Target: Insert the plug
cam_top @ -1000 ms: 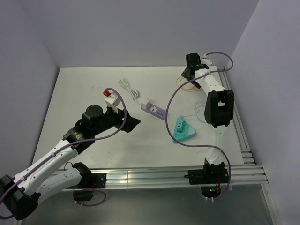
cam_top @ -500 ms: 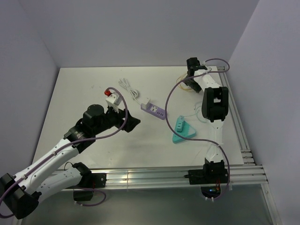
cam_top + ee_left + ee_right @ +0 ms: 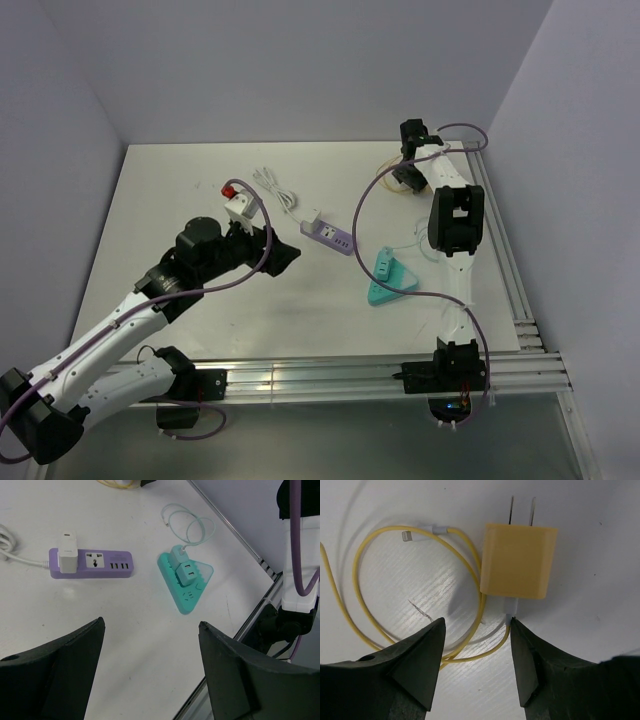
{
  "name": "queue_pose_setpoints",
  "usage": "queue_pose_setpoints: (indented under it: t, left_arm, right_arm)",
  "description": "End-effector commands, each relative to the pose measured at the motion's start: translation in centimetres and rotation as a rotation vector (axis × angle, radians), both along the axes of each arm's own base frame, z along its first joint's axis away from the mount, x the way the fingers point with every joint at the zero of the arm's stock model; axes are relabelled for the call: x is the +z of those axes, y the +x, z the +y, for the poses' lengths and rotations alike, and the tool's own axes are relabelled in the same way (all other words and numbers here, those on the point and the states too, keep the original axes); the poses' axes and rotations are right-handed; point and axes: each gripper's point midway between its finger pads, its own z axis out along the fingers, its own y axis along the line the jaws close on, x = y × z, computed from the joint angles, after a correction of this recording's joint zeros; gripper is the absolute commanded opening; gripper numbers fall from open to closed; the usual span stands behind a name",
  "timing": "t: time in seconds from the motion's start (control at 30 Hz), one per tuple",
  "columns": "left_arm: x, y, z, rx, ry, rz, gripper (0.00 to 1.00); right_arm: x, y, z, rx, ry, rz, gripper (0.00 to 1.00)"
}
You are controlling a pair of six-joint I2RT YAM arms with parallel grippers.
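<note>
Two-pronged plug [image 3: 519, 560] flat on worktop [image 3: 600, 520], just beyond tips of right end effector [image 3: 477, 630]: jaws parted, empty, perhaps brushing cable [image 3: 354, 582]. Left end effector [image 3: 150, 630] wide, empty.

Two power strips on a white table [image 3: 180, 190]

A purple power strip [image 3: 92, 563] lies near the middle, with a white adapter [image 3: 67, 557] standing on its cord end and its white cord [image 3: 272, 187] bunched toward the back. To its right, apart from it, a teal triangular strip [image 3: 186, 582] carries a teal charger [image 3: 178, 557] with a pale looped cable [image 3: 192, 526].
</note>
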Motion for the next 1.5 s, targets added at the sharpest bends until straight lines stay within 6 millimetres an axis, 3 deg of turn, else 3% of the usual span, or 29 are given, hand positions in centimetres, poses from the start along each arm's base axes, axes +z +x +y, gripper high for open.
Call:
queue_pose_setpoints:
  t: [0.0, 0.2, 0.4, 0.43, 0.47, 0.53, 0.7, 0.77, 0.8, 0.83, 0.87, 0.9, 0.93, 1.0, 1.03, 1.1, 1.13, 1.23, 1.3, 1.47]
  left_arm:
    - [2.7, 0.1, -0.2, 0.000, -0.059, -0.025, 0.80]
    - [3.1, -0.2, -0.3, -0.003, -0.081, -0.018, 0.80]
    - [4.0, 0.2, -0.3, 0.007, -0.074, -0.028, 0.77]
    - [4.2, 0.2, -0.3, 0.004, -0.071, -0.032, 0.78]
    - [4.2, 0.2, -0.3, -0.001, -0.064, -0.043, 0.78]
    - [4.5, 0.0, -0.4, -0.013, -0.069, -0.057, 0.79]
    - [5.6, -0.4, -0.4, -0.034, -0.097, -0.090, 0.79]
    - [6.0, -0.4, -0.4, -0.031, -0.108, -0.092, 0.80]
    - [6.4, -0.4, -0.4, -0.029, -0.117, -0.097, 0.81]
    - [6.4, -0.1, -0.3, -0.010, -0.118, -0.096, 0.82]
    - [6.6, 0.2, -0.3, 0.009, -0.128, -0.087, 0.83]
    - [6.4, 0.6, -0.2, 0.026, -0.119, -0.078, 0.83]
    - [6.9, 0.7, -0.3, 0.026, -0.126, -0.090, 0.84]
    - [7.4, 0.9, -0.3, 0.032, -0.143, -0.105, 0.85]
    - [8.3, 1.0, -0.5, 0.031, -0.171, -0.138, 0.86]
    - [8.3, 1.0, -0.4, 0.030, -0.174, -0.163, 0.87]
    - [9.3, 1.2, -0.4, 0.035, -0.200, -0.204, 0.90]
    - [10.5, 1.5, -0.1, 0.057, -0.210, -0.234, 0.92]
    - [10.8, 1.6, 0.0, 0.061, -0.201, -0.231, 0.92]
    - [14.2, 0.7, -0.4, 0.007, -0.209, -0.271, 0.93]
  right_arm:
    - [0.4, -0.4, -0.3, -0.006, 0.003, 0.007, 0.62]
    - [-0.2, -1.2, 0.0, 0.004, 0.017, 0.029, 0.63]
    - [-0.7, -0.7, -0.1, 0.017, 0.034, 0.049, 0.54]
    - [-0.5, -0.6, 0.1, 0.024, 0.047, 0.043, 0.49]
    - [-0.4, -0.5, 0.2, 0.045, 0.051, 0.035, 0.37]
    - [0.0, -0.2, 0.6, 0.057, 0.080, -0.004, 0.00]
    - [0.3, -0.5, 0.8, 0.063, 0.088, -0.039, 0.00]
    - [2.1, -0.3, 1.0, 0.069, 0.089, -0.094, 0.00]
    - [1.7, -0.6, 1.2, 0.071, 0.090, -0.108, 0.00]
    - [4.1, -0.5, 1.4, 0.076, 0.093, -0.164, 0.00]
    - [5.1, -0.2, 2.3, 0.090, 0.104, -0.213, 0.00]
    - [4.9, -1.2, 2.8, 0.097, 0.104, -0.207, 0.00]
    - [7.5, -1.4, 3.2, 0.102, 0.103, -0.260, 0.00]
    - [8.5, -2.4, 5.2, 0.124, 0.107, -0.294, 0.00]
    - [11.0, -2.8, 5.8, 0.132, 0.113, -0.349, 0.00]
    - [12.3, -3.9, 7.2, 0.145, 0.129, -0.395, 0.00]
    - [15.0, -4.4, 7.3, 0.158, 0.131, -0.456, 0.00]
    - [18.9, -5.8, 8.7, 0.212, 0.132, -0.526, 0.00]
    - [21.4, -6.8, 9.6, 0.287, 0.130, -0.548, 0.00]
    - [25.4, -10.6, 14.4, 0.576, 0.186, -0.589, 0.00]
